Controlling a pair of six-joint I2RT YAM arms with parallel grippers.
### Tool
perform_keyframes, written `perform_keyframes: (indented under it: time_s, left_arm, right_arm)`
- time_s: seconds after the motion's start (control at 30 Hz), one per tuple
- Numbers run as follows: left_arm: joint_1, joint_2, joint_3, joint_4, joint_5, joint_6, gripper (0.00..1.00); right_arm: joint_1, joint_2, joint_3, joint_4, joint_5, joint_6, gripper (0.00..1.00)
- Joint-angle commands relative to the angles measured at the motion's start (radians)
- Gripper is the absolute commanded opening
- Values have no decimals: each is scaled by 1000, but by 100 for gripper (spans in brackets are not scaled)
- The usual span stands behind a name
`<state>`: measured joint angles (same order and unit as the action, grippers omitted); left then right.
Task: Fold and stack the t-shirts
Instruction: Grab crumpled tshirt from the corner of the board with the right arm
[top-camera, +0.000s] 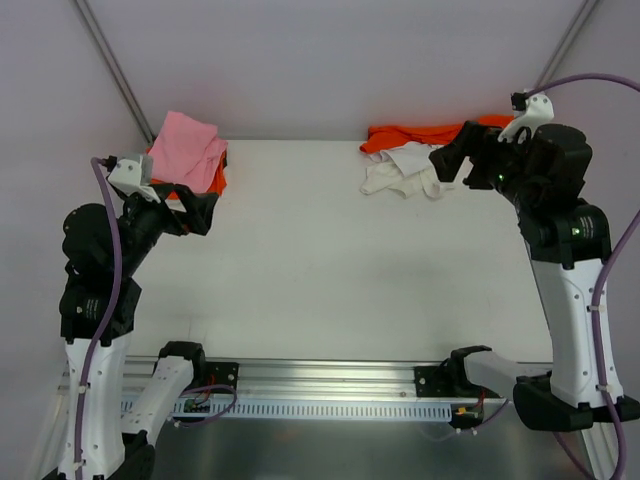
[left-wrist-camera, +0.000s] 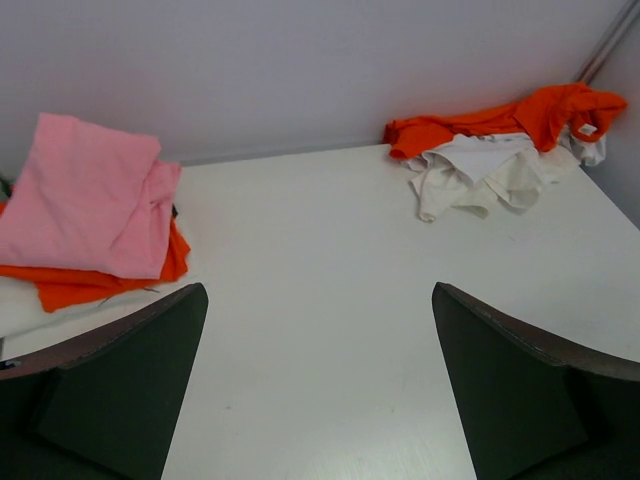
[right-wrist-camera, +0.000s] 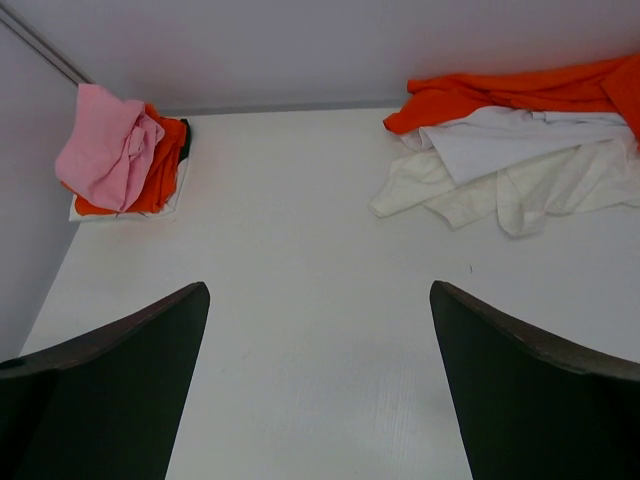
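With left claw (left-wrist-camera: 318, 298) and right claw (right-wrist-camera: 318, 295) both wide and empty, you'd best pinch the limp white t-shirt (top-camera: 400, 176), crumpled far right on the counter (top-camera: 320, 250) against the orange t-shirt (top-camera: 412, 133), at a hem; the pink-topped stack (top-camera: 186, 146) lies far left.

Stack at far-left corner of table (top-camera: 320, 250):
- pink t-shirt (top-camera: 185, 145) on top, loosely folded, a bit rumpled
- folded orange t-shirt (top-camera: 216, 178) directly under it, edges showing at front and right
- thin white layer (right-wrist-camera: 125, 213) at bottom, mostly hidden

Loose heap at far-right corner, well apart from stack:
- crumpled orange t-shirt (top-camera: 410, 133) stretched along back wall, unfolded
- white t-shirt (top-camera: 400, 172) bunched just in front, touching and partly overlapping it, unfolded
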<state>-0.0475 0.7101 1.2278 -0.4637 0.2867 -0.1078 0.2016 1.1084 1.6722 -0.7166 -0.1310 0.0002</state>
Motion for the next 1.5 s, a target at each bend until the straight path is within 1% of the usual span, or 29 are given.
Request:
perform_keyframes:
  time_s: [0.0,0.07,0.13,0.17,0.23,0.33,0.37,0.4,0.43,0.47,0.53,0.6,0.73,0.77,0.87,0.97,1.07,1.1,1.13,1.2,1.23,1.27,1.3,1.37,1.4,1.47]
  left_arm:
    - [-17,-24,15,65,-115,63,99]
    - [-20,-26,18,54,-110,98,99]
    - [-29,-24,27,48,-107,152,99]
    - [-35,-24,30,40,-124,163,99]
    - [-37,-24,27,40,-144,166,99]
    - [-35,-14,47,-10,-184,112,99]
    - [-37,-14,48,-32,-210,112,99]
    - [-37,-17,48,-42,-233,70,99]
    - [-37,-17,62,-59,-254,60,99]
    - [-37,-18,77,-90,-305,44,99]
    - [-37,-18,96,-121,-334,42,99]
    - [-37,-20,117,-162,-386,7,99]
    - [-37,-15,162,-231,-385,5,99]
    - [-37,-18,173,-242,-368,10,99]
    - [-35,-37,196,-271,-319,7,99]
    - [-37,-87,184,-271,-288,58,99]
    - [-37,-126,179,-259,-316,99,99]
    - [-37,-148,182,-260,-316,152,99]
    - [-37,-156,191,-266,-320,161,99]
    - [-37,-141,226,-343,-340,162,99]
    - [-37,-117,299,-392,-354,155,99]
    - [-37,-91,337,-444,-357,160,99]
    - [-37,-84,335,-463,-337,175,99]
    - [-37,-121,303,-405,-346,152,99]
    - [-37,-156,271,-353,-350,145,98]
    - [-37,-153,265,-343,-359,145,99]
  right_arm:
    - [12,77,118,-64,10,-29,99]
    - [19,108,191,-92,4,-66,99]
    - [19,134,208,-101,5,-74,100]
    - [19,136,204,-93,11,-66,100]
    - [19,110,144,-38,57,-30,99]
    - [19,62,68,26,91,-8,99]
    - [21,53,55,37,123,-3,99]
    - [19,45,44,40,163,-3,100]
    - [21,39,41,37,180,-3,99]
    - [22,30,32,40,195,-3,100]
    - [25,28,31,39,173,-3,99]
    - [25,24,31,23,154,-3,99]
    - [25,31,63,-33,142,8,100]
    - [25,30,64,-43,75,-27,99]
    - [25,36,89,-66,51,-49,99]
    - [24,41,96,-67,44,-75,99]
    - [25,39,100,-69,35,-94,99]
    - [25,39,100,-70,25,-95,100]
    - [24,39,100,-72,19,-94,100]
    - [25,36,97,-58,19,-75,99]
    - [24,31,87,-49,30,-66,100]
    - [25,27,81,-40,68,-30,99]
    - [24,28,86,-40,76,-17,99]
    - [27,24,87,-24,85,9,99]
    - [25,25,90,-27,85,68,100]
    - [25,24,98,-27,45,96,99]
